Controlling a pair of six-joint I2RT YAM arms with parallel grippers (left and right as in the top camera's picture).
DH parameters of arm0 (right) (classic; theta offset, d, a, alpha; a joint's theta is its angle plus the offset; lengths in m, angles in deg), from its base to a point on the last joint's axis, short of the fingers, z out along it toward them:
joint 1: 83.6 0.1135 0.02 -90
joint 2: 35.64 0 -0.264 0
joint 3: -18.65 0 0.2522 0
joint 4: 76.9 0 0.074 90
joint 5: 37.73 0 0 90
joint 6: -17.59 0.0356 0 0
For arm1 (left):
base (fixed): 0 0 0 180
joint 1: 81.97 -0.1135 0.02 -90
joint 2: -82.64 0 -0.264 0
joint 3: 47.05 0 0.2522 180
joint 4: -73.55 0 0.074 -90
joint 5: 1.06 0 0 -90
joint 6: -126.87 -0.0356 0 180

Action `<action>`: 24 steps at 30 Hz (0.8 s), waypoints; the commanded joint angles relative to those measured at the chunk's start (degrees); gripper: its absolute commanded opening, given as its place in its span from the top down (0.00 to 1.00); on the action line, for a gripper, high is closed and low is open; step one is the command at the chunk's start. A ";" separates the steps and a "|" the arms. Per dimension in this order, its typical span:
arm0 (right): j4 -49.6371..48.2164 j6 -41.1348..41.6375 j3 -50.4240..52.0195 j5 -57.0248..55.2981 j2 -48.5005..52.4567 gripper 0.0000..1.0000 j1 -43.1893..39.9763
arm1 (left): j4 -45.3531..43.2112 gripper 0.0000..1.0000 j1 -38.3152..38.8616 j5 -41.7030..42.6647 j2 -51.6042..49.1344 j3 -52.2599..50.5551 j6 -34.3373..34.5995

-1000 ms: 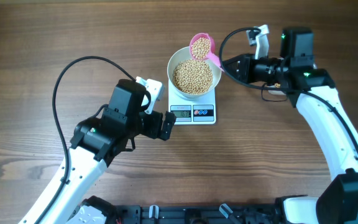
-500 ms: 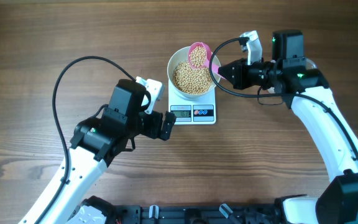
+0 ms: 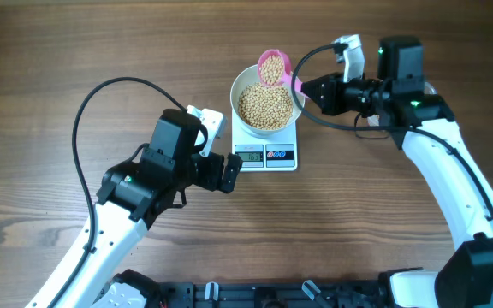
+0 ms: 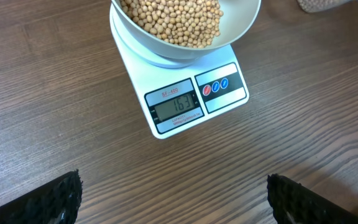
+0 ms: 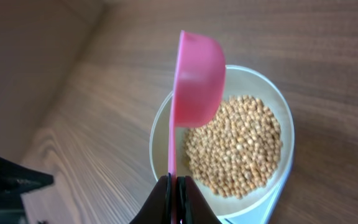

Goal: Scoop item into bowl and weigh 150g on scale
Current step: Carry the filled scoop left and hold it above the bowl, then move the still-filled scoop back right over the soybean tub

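Beans [image 4: 173, 18] run over target: my left gripper [image 4: 179, 202] is spread wide, idle at bottom of frame; scale [image 4: 191, 99] just past it reads 163; bowl [image 4: 238, 22] of them sits on it; at its upper rim my right gripper [image 5: 174, 190] pinches the loaded pink scoop [image 5: 197, 74], so I'd carry it off level, trim slowly

I count one white bowl [image 3: 236, 92], one scale [image 3: 265, 157] with one display [image 4: 176, 107] and three round buttons [image 4: 216, 86], one pink scoop [image 3: 274, 66], beans [image 3: 265, 106] beyond counting, and two pincers: left pincer [image 3: 229, 174], right pincer [image 5: 174, 190].
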 commanded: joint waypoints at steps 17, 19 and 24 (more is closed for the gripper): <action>-1.99 8.92 -0.76 22.80 -0.72 0.96 -28.79 | -0.15 0.00 0.15 0.68 -0.02 0.24 -1.14; -2.08 9.90 -0.76 22.80 -0.72 0.96 -29.05 | -0.15 0.00 0.15 0.68 -0.02 0.24 -1.14; -2.27 15.34 -0.76 22.82 -0.72 0.96 -29.05 | -0.15 0.00 0.15 0.68 -0.02 0.24 -1.14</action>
